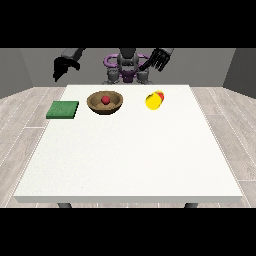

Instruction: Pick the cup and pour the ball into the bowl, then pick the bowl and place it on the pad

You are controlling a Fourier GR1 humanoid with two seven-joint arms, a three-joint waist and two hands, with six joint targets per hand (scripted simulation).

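Cup [155, 100], yellow, is seen lying tipped on the tabletop [130, 155], right of the bowl [105, 102], in which a red ball [105, 100] rests. Pad [63, 109] is left of it. Both hands [61, 67] [158, 58] are raised, holding nothing, fingers relaxed.

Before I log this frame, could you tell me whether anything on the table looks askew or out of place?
The yellow cup lies on its side right of the wooden bowl instead of standing. The red ball sits in the bowl, and the green pad lies flat to the left. Nothing looks spilled or damaged.
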